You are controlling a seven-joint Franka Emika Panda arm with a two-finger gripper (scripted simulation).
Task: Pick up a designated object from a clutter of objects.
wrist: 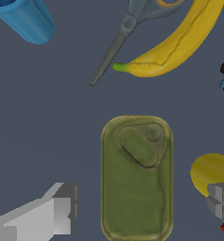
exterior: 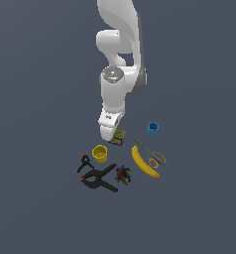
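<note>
Two grey fingers (wrist: 57,212) of the tool (wrist: 142,212) stand wide apart, one on each side of the small rounded tin can with the olive-green top (wrist: 136,179), not touching it. That can lies flat on the dark grey table (wrist: 48,132), near the yellow cup (exterior: 99,153). Farther off are the yellow banana (wrist: 180,42), the orange-handled scissors (wrist: 118,42) and the blue cup (wrist: 24,19).

All that's here apart from the job itself is the floor (exterior: 35,208): a flat, matte sheet of dark slate grey with a bluish cast. In the exterior view it runs to every edge in one even tone. Seen close from the wrist view, it is the same plain blue-grey, smooth and unmarked.
</note>
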